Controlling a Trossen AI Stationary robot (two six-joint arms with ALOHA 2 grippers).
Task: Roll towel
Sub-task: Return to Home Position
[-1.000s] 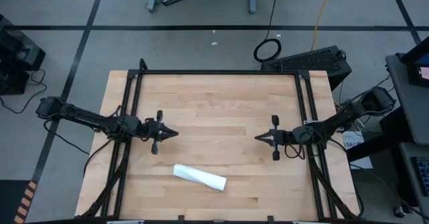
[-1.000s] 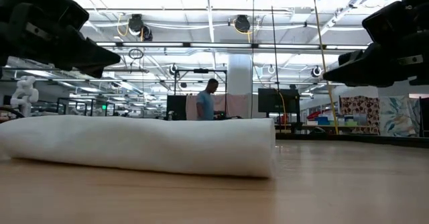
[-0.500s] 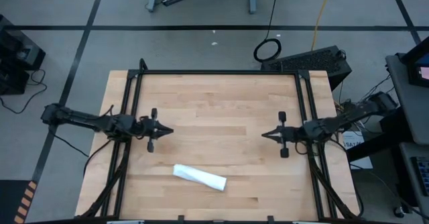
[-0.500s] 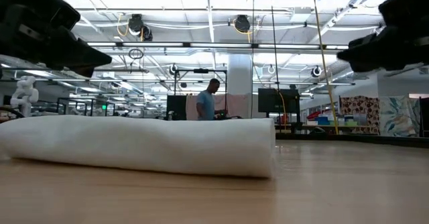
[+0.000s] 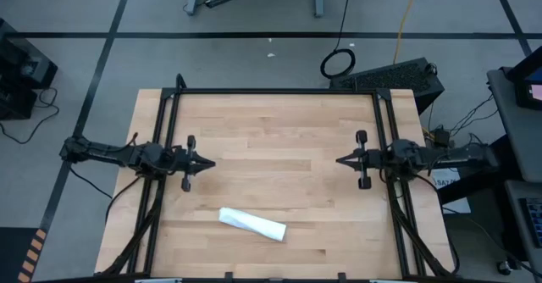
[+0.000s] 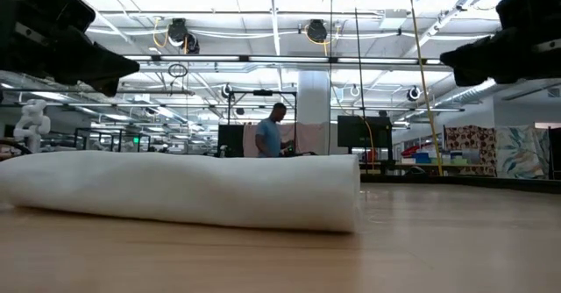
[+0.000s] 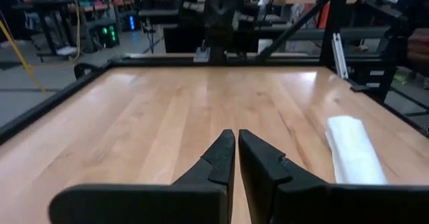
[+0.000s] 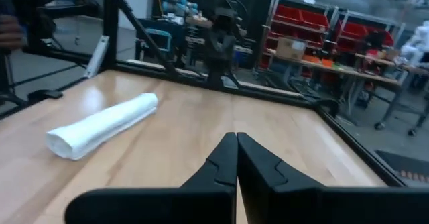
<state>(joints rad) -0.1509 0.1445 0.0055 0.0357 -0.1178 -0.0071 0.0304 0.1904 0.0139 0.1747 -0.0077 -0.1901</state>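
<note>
As the rolled white cloth towel (image 5: 252, 224) lies slantwise, the left gripper (image 5: 210, 163) sits nearer it than the right gripper (image 5: 340, 159). Both are pressed together, empty.

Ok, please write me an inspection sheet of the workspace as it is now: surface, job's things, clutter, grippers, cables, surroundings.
Surface: wooden tabletop inside a black frame.
Job's things: towel, white, rolled, lying near the table edge at the bottom of the high view.
Clutter: nothing seen.
Grippers: left gripper and right gripper shut, empty, far apart, clear of the towel.
Cables: black cable coiled on the floor; yellow cable beside it.
Surroundings: person far behind the table; red bins on shelves.
</note>
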